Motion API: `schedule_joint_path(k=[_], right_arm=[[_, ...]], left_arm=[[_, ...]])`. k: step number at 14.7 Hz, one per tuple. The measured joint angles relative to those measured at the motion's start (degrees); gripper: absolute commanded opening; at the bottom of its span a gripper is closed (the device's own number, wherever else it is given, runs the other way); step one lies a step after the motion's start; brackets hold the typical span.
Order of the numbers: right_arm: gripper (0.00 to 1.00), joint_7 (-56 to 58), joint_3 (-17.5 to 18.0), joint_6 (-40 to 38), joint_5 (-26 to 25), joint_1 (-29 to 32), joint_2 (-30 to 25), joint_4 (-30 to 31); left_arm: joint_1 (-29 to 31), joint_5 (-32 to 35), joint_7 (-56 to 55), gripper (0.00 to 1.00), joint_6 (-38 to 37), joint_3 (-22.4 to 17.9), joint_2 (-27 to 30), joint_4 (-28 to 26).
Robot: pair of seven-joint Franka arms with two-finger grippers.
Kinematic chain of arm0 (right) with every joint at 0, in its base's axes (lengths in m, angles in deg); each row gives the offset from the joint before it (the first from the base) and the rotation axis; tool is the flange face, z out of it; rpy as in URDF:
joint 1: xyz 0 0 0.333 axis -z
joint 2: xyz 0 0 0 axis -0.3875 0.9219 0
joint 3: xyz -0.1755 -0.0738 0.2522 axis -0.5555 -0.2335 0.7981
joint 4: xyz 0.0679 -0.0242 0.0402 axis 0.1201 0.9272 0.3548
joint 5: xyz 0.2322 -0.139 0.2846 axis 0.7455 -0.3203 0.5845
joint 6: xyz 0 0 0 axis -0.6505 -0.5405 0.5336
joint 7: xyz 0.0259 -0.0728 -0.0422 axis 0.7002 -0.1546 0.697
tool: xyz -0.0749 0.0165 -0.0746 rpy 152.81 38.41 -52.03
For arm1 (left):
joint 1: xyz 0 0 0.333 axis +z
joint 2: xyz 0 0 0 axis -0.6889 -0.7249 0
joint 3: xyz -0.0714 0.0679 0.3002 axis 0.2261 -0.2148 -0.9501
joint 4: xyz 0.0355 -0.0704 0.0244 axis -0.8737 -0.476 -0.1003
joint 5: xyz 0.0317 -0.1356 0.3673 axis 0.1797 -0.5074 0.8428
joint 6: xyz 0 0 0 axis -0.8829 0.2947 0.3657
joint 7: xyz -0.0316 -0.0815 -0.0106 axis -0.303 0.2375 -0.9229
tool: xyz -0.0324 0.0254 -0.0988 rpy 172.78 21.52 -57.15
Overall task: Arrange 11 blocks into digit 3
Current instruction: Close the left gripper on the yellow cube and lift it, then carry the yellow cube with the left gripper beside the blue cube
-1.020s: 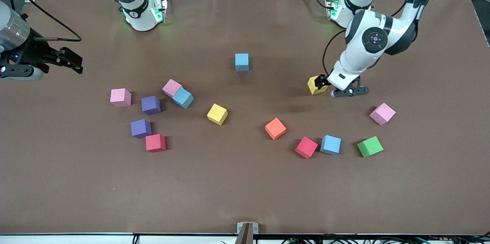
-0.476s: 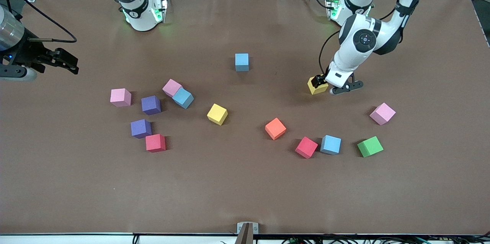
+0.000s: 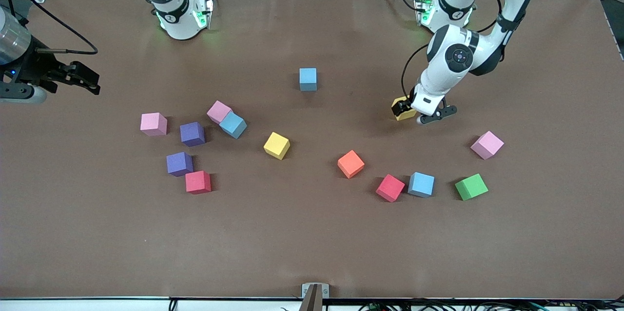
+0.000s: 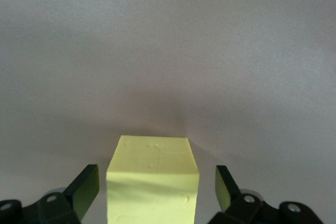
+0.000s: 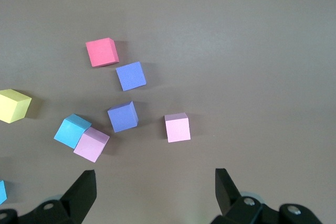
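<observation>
Left hand [image 3: 408,109] was lowered further around yellow block [image 3: 402,109] on the tabletop [image 3: 312,233], toward the left arm's end; jaws wide, block between, not yet gripped. Jaws should be closed squarely on flat faces. Right hand [image 3: 90,82] waited, wide, empty.

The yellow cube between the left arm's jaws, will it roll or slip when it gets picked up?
Rolling seems unlikely: the yellow cube sits on a flat face with square edges. Its matte, faintly dented surface looks like foam, so it is probably light, gives a little and grips well. The left gripper has its jaws open on either side of it, apart from both faces.
</observation>
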Motion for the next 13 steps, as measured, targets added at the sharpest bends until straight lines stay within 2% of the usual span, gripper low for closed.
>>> schedule_joint_path(k=[2, 5, 13], right_arm=[[1.0, 0.0, 0.0, 0.0, 0.0, 0.0, 0.0, 0.0], [1.0, 0.0, 0.0, 0.0, 0.0, 0.0, 0.0, 0.0], [1.0, 0.0, 0.01, 0.0, 0.0, 0.0, 0.0, 0.0]], left_arm=[[0.01, 0.0, -0.59, 0.5, 0.5, 0.0, -0.89, 0.03], [-0.74, 0.0, -6.84, 0.21, 0.57, 0.05, -1.09, 0.37], [-10.05, 0.0, -35.28, 0.21, -1.35, 1.58, -1.11, 4.44]])
